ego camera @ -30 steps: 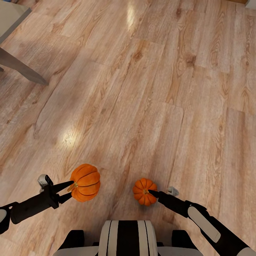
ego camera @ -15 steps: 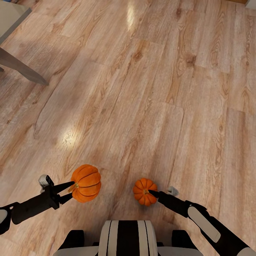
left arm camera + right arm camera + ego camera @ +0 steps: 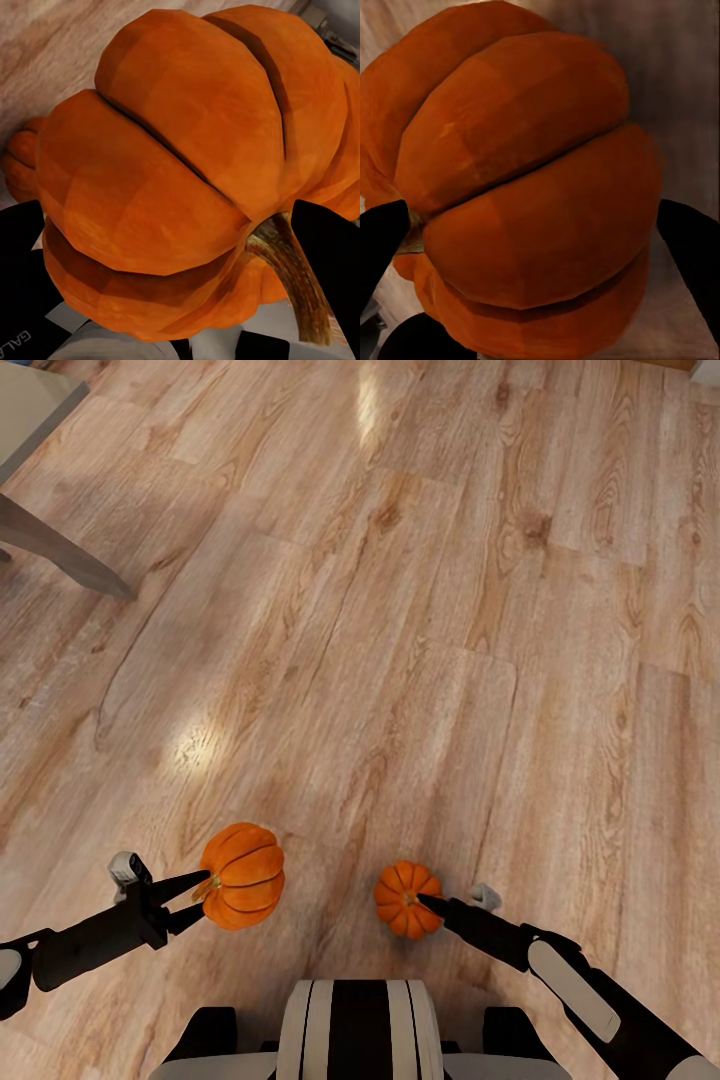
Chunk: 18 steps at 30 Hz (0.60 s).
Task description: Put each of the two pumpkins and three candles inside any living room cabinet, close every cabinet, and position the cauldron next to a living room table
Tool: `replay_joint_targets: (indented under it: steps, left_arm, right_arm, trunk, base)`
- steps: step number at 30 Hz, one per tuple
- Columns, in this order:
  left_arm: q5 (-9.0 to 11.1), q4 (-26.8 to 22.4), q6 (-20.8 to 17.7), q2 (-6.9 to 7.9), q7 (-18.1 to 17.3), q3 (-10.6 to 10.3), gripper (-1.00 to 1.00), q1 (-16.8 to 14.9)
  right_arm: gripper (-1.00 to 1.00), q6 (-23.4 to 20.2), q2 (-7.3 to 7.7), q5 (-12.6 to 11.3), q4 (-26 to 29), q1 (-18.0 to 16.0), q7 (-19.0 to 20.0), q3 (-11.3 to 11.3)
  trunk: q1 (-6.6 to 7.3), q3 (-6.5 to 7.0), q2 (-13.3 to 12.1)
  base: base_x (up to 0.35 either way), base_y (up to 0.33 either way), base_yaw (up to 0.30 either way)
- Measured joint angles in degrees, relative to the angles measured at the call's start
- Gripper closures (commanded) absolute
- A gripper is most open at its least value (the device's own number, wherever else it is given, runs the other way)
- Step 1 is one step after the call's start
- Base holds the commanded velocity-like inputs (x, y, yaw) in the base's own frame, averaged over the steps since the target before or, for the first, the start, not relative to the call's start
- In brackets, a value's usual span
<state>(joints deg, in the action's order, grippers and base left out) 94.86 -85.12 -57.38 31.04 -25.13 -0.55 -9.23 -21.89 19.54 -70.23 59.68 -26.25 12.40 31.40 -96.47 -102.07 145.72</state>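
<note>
left tool [image 3: 196, 897] – pinches larger pumpkin [image 3: 242, 874] at its stem | right tool [image 3: 425, 901] – pinches smaller pumpkin [image 3: 405, 897], well apart from the larger one

Two pumpkins [image 3: 241, 875] [image 3: 406, 898], one table [image 3: 40, 540]

light wood plank floor [image 3: 400, 610] with a grey table [image 3: 30, 420] corner.
</note>
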Motion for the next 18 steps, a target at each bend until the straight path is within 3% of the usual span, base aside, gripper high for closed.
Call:
replay_joint_targets:
  steps: [18]
  left_arm:
    - [0.03, -0.09, -0.02, -0.14, 0.01, -0.43, 1.0, -0.03]
  right_arm:
    - [1.0, 0.01, 0.01, -0.08, 0.03, -0.01, -0.62, -0.07]
  trunk:
    - [0.0, 0.0, 0.0]
  base:
    - [0.0, 0.0, 0.0]
